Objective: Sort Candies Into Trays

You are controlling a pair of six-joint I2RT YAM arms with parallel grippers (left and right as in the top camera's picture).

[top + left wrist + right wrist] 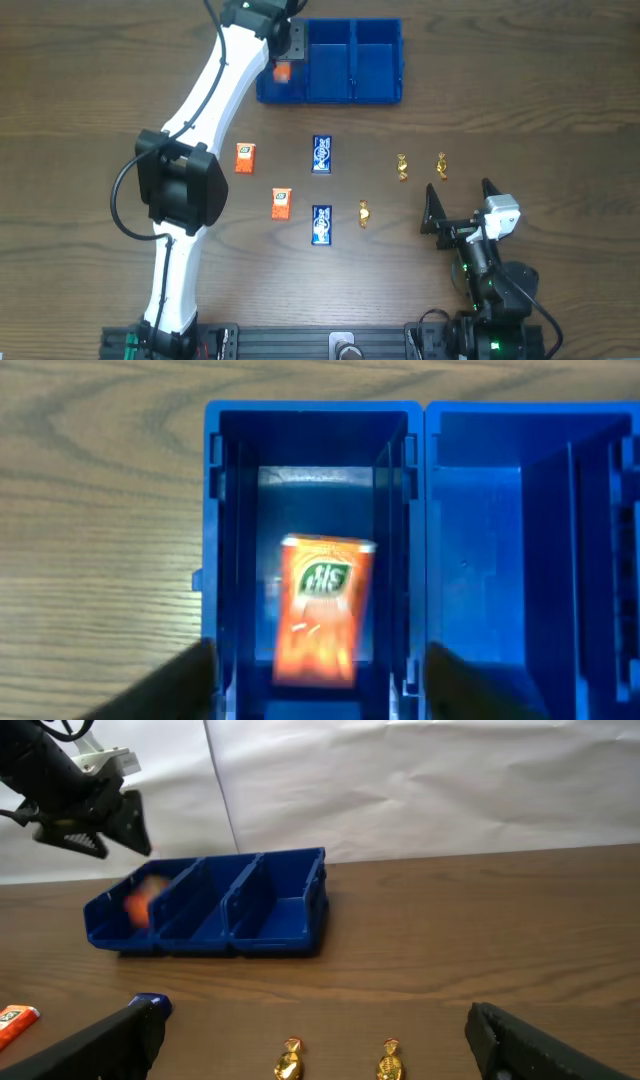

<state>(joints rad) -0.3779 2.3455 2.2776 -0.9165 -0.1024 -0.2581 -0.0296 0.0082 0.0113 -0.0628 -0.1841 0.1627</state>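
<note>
1. Top view: left gripper (284, 42) over blue tray (330, 98), left-end compartment.
2. Left wrist view: fingers apart; orange box (322, 610) lies loose in that compartment. Drop looks complete.
3. Right wrist view: right gripper (315, 1025) spread wide, empty, near gold candies (289, 1060). Next move probably calls for fetching the loose orange candy (15, 1015).

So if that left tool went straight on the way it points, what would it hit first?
Probably the orange candy box in the blue tray's end compartment, straight ahead of the open left tool; depth is unclear.
</note>
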